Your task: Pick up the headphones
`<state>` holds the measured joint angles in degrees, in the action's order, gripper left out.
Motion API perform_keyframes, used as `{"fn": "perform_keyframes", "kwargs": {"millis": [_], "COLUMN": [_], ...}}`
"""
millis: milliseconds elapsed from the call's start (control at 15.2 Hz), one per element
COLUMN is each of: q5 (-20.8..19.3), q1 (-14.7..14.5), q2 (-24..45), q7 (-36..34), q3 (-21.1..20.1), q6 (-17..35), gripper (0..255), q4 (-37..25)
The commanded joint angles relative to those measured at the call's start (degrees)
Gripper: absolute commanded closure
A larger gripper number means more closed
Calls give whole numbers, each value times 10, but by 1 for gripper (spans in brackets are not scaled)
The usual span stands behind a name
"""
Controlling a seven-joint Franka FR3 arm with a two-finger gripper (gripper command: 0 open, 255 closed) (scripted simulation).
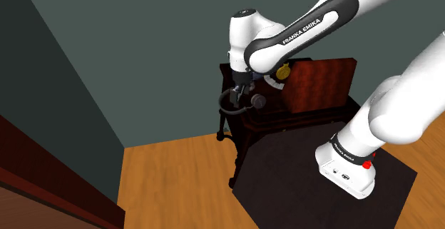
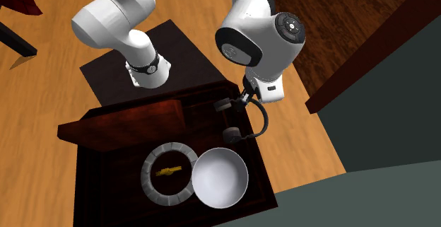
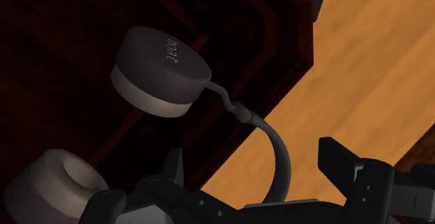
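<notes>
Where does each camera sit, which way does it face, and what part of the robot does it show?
Shoulder view: beside the stand, facing down toward the dark table and grey wall; the white arm crosses the frame.
Second exterior view: high above the table's far side, facing down on the bowl and ringed plate; most of the arm shows.
Wrist view: on the hand, facing down along the open jaws onto the headphones.
All three share the headphones at the table's edge.

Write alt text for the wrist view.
Dark headphones lie at the edge of a dark wooden table, their band arching out over a wooden floor. The black fingers stand open either side of the band, not touching it.
</notes>
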<state>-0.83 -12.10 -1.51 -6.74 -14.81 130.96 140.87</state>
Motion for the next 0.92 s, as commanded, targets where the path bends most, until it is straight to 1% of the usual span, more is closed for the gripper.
{"fn": "perform_keyframes", "kwargs": {"millis": [0, 198, 264, 726, 858], "q5": [-17, -48, -50, -78, -78], "q1": [-8, -23, -24, -30, -30], "q2": [46, 113, 116, 170, 170], "q7": [-17, -45, -46, -66, -66], "q3": [-9, -15, -15, -4, -4], "q6": [24, 51, 53, 106, 106], "gripper": [0, 0, 0, 0, 0], "q4": [-21, -56, -58, -56, -56]}}
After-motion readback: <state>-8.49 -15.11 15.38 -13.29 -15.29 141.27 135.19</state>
